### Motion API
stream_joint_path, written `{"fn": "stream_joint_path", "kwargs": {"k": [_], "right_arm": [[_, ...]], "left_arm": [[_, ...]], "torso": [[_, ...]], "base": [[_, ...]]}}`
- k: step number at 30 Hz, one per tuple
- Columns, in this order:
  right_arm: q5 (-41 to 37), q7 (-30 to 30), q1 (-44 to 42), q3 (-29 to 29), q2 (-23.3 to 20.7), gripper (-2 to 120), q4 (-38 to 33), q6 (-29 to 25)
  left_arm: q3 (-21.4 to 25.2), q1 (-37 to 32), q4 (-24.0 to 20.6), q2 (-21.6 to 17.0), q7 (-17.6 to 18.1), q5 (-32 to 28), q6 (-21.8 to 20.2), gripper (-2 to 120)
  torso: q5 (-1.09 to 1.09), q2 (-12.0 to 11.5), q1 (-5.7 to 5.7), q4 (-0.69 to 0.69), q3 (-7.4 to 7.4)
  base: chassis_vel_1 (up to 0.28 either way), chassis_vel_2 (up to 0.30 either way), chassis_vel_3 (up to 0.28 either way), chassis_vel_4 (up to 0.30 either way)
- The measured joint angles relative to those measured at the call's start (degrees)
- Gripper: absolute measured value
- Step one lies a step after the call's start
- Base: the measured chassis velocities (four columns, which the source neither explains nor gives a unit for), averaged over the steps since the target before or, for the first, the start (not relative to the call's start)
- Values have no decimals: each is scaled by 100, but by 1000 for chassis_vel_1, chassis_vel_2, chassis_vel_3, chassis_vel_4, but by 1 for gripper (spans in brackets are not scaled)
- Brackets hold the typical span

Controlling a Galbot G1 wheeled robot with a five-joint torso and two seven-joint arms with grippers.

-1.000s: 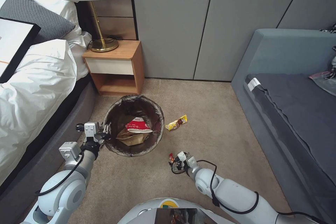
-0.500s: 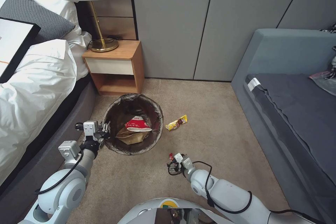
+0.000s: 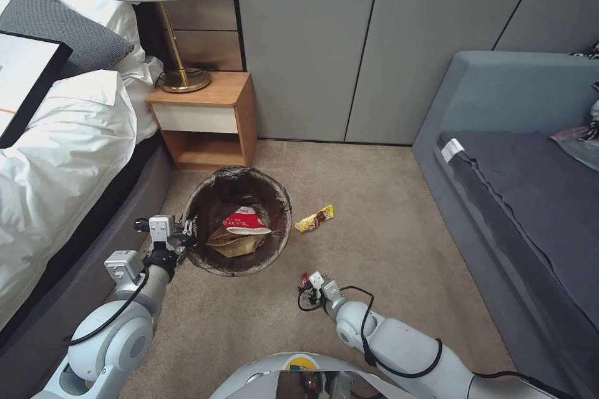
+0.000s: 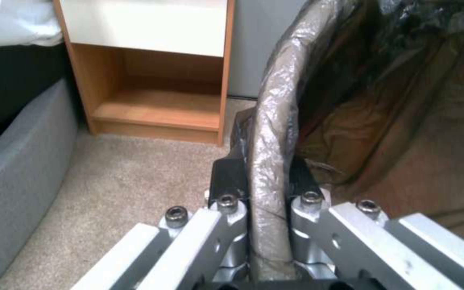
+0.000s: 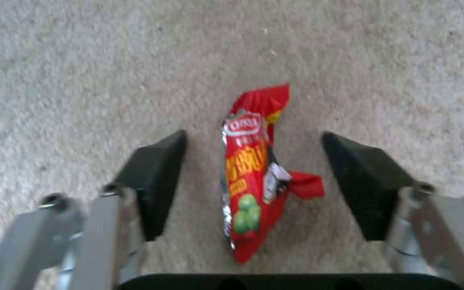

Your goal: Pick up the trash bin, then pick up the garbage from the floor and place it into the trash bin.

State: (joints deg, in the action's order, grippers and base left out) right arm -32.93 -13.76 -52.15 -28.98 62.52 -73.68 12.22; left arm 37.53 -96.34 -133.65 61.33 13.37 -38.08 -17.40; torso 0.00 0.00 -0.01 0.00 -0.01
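The trash bin (image 3: 212,262), lined with a dark bag, sits low over the carpet by the bed, with a tan paper bag (image 3: 236,243) and a red-and-white packet (image 3: 244,222) inside. My left gripper (image 3: 187,234) is shut on its near-left rim; the left wrist view shows the bagged rim (image 4: 270,133) pinched between the fingers. My right gripper (image 3: 307,285) is down at the carpet, open, its pads on either side of a small red snack packet (image 5: 251,173) without touching it. A yellow wrapper (image 3: 314,218) lies on the carpet right of the bin.
A wooden nightstand (image 3: 206,121) with a brass lamp (image 3: 178,72) stands behind the bin. The bed (image 3: 56,149) runs along the left, a grey sofa (image 3: 524,187) along the right. Grey wall panels (image 3: 374,43) close the back. Open carpet (image 3: 374,243) lies between.
My right gripper has drawn back slightly toward me and to the left, staying low at the red packet. The bin has shifted very slightly in my left gripper.
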Motion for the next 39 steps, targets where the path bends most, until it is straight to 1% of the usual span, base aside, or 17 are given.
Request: {"fn": "stream_joint_path", "kwargs": {"k": [1,4,5,6,9,11,13,15,17,19,20,23,25,27,28,35,39], "right_arm": [[0,0,0,0,0,62,0,0],[12,12,-2,2,34,48,32,-2],[12,12,-2,2,34,48,32,-2],[24,19,-1,-1,49,43,56,-3],[38,23,2,-1,69,40,86,-9],[45,23,8,2,75,34,101,-9],[45,20,8,3,74,32,99,-8],[45,15,1,3,64,25,79,-4],[45,8,-5,4,51,24,65,-1],[45,-5,-16,12,18,18,30,6],[45,-5,-16,12,18,18,30,6],[41,-23,-26,33,-30,14,-12,28],[38,-29,-27,48,-57,8,-26,37],[38,-30,-27,55,-64,7,-31,38],[32,-46,-31,73,-87,0,-57,43],[6,-119,-71,159,-214,0,-294,64],[-21,-184,-158,446,-352,0,-703,68]], "left_arm": [[0,0,0,0,0,0,0,4],[0,-1,-1,2,1,0,1,4],[0,-1,-1,2,1,0,1,4],[-1,0,-2,3,1,0,2,4],[0,-1,-2,4,1,0,6,4],[3,-5,-2,5,1,1,12,4],[4,-4,-2,6,2,1,14,4],[2,11,-2,6,3,0,14,4],[-2,24,-2,5,5,0,14,4],[-19,50,0,4,14,0,14,4],[-19,50,0,4,14,0,14,4],[-39,68,4,1,26,-7,15,4],[-48,86,12,-5,33,-25,14,4],[-50,93,15,-8,36,-31,14,4],[-52,108,19,-15,44,-41,12,4],[-75,131,22,-28,60,-48,4,4],[-109,125,19,-60,84,-66,-10,4]], "torso": [[0,0,0,0,0],[0,0,0,0,0],[0,0,0,0,0],[0,0,0,-1,0],[0,0,0,-1,0],[4,0,0,3,0],[3,0,0,3,0],[5,0,0,3,1],[4,0,0,3,1],[3,0,0,1,1],[3,0,0,1,1],[1,0,0,0,1],[0,0,0,0,1],[0,0,0,-1,1],[0,0,0,0,1],[-2,0,0,-2,1],[-1,0,0,0,1]], "base": [[0,0,0,0],[0,0,0,0],[0,0,0,0],[0,0,0,0],[0,0,0,0],[0,0,0,0],[0,0,0,0],[0,0,0,0],[0,0,0,0],[0,0,0,0],[0,0,0,0],[0,0,0,0],[0,0,0,0],[0,0,0,0],[0,0,0,0],[0,0,0,0],[0,0,0,0]]}}
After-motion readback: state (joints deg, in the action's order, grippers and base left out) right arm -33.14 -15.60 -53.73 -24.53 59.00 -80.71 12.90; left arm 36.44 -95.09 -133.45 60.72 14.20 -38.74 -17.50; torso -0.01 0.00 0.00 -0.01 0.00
